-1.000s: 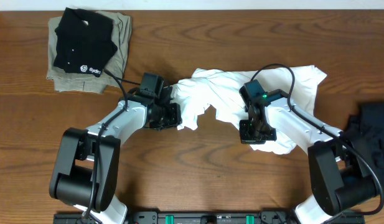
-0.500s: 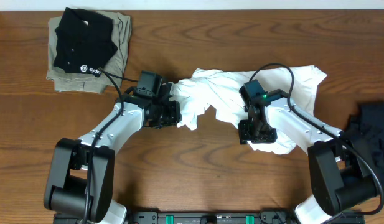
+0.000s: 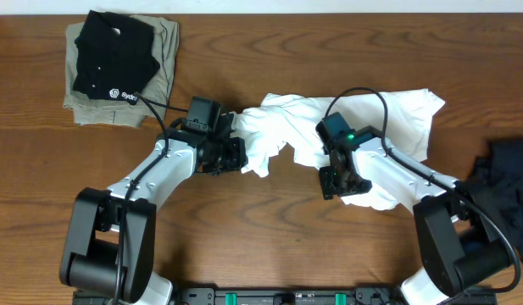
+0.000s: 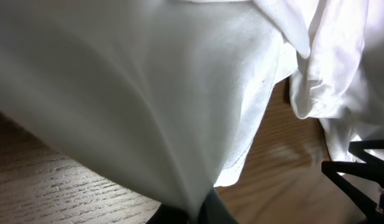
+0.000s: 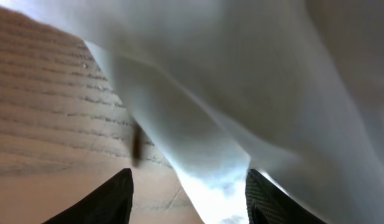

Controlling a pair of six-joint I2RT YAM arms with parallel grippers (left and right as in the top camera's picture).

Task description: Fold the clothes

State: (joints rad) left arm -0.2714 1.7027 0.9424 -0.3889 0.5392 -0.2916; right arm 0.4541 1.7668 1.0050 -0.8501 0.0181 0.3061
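The shirt lies crumpled on the table, a little right of centre. It is bunched into ridges and folds, with one broad part spread toward the far right and a lower flap under the right arm. We see its left end drawn into a narrow point at the left hand, which is clenched on it. In the left wrist view the white cloth funnels down to where the dark fingers meet, and it lifts clear of the wood. The right hand sits at the near edge of the shirt's middle, over white cloth. In the right wrist view its two fingers stand well apart, released, with cloth hanging before and between them and bare wood to the left. Well apart, at the far left corner, a folded black shirt with a small white logo rests on a folded khaki garment. A dark cloth lies at the right edge, beside the right arm's base.
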